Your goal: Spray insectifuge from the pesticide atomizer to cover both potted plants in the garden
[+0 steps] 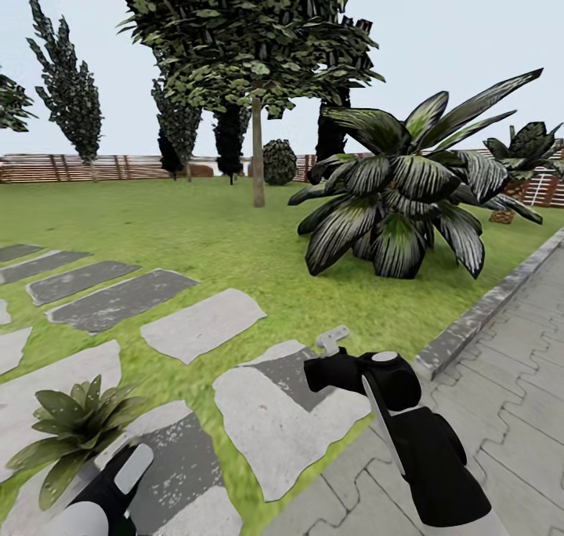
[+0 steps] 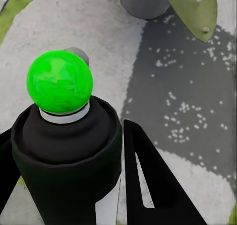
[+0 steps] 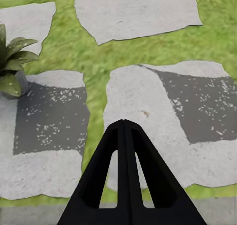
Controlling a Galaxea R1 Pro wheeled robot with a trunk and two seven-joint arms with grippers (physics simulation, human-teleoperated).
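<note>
The potted plant (image 1: 74, 430) is sitting on a stepping stone (image 1: 278, 422) at the robot's near left, upright in its grey pot (image 2: 143, 0), with leaves fanning out evenly so that no side is favoured. The left end effector (image 1: 129, 473) is hovering just beside it, pointing up and to the right, with the plant slightly to its left and ahead. In the left wrist view the pot and one leaf (image 2: 197, 8) are lying close beyond the fingers (image 2: 148, 185).

A dark cylinder topped by a bright green ball (image 2: 59, 82) is standing beside that finger. This is the sprayer, and the left end effector is clenched on it. Whitish specks (image 2: 182, 109) are dotting the leaf and the dark patch of stone beside the pot.

The right end effector (image 3: 124, 121) is hanging over the next stone with its fingers pressed together, grasping nothing. From there the plant is lying well apart, across a strip of grass (image 3: 96, 57). By my judgement the left arm is the nearer one, and any spraying here is depending on aiming that arm leftward onto the leaves.
</note>
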